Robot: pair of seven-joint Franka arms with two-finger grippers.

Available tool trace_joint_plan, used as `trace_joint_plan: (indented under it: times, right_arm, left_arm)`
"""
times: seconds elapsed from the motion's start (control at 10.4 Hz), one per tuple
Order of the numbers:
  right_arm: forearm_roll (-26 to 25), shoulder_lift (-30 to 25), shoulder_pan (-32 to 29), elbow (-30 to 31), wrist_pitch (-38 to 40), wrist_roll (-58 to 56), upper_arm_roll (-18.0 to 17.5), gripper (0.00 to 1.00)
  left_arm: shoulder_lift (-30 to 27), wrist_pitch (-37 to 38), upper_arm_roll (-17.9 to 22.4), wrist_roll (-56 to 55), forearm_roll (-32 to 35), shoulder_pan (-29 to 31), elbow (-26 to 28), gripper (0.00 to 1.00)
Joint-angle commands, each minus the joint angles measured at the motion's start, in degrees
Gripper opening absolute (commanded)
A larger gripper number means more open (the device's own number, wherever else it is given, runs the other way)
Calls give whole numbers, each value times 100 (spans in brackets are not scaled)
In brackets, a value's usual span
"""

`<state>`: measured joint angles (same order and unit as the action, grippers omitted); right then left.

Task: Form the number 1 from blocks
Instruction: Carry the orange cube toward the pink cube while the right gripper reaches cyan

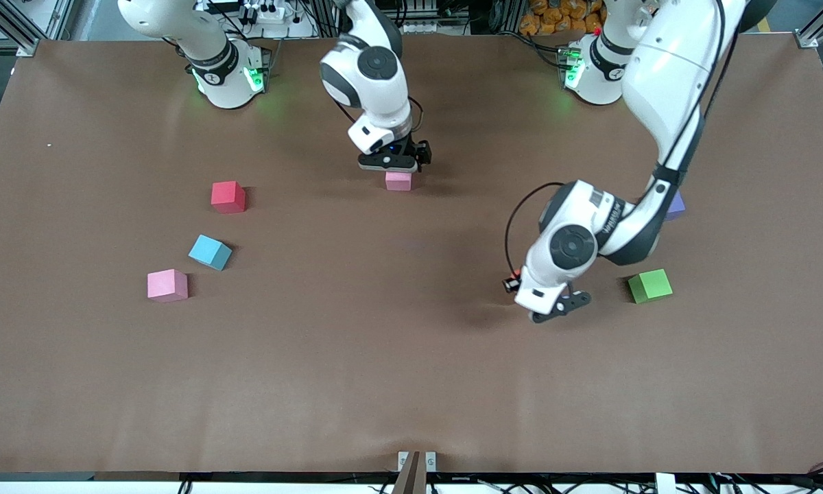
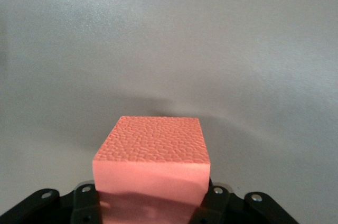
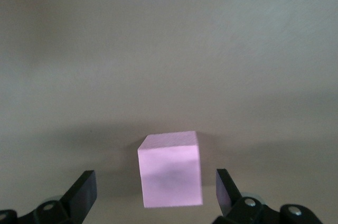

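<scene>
A pink block sits between the right end effector's spread fingers (untouched).

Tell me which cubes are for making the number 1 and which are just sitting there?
For the job: pink block at the open right gripper, other pink block, red block, light blue block, green block, purple cube, orange block in the shut left gripper.
Just lying about: nothing.

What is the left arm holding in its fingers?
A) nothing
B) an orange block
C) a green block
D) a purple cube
B: the left wrist view shows the left gripper shut on the orange block; the green block sits untouched on the table.
</scene>
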<state>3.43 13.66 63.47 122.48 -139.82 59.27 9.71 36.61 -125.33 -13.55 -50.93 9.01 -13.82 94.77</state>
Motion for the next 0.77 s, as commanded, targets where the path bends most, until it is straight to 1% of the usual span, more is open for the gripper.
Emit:
trace_joint_plan:
  times: [0.0, 0.19, 0.29, 0.48, 0.58, 0.67]
  right_arm:
    - [-971, -810, -544, 197, 796, 7, -179, 100]
    - [-1028, -1101, -1097, 206, 1009, -466, -303, 100]
    - [-1028, -1207, -1552, 197, 1053, -651, -538, 100]
    - [-1054, -1348, -2798, 145, 1054, -1168, -1327, 100]
    - [-1055, -1427, -3466, 127, 1054, -1694, -1610, 100]
    - [-1055, -1514, -3838, 127, 1054, -2300, -1630, 100]
  left_arm:
    - [-101, 17, 37, -48, 74, 64, 103, 0]
    - [-110, 17, -42, -136, 57, -76, 103, 0]
    - [-110, 9, -121, -136, 74, -155, 94, 0]
    - [-93, -9, -489, -57, 74, -200, 86, 0]
    - [-58, -18, -682, -144, 83, -278, 85, 0]
    - [-14, -26, -684, -163, 66, -532, 59, 0]
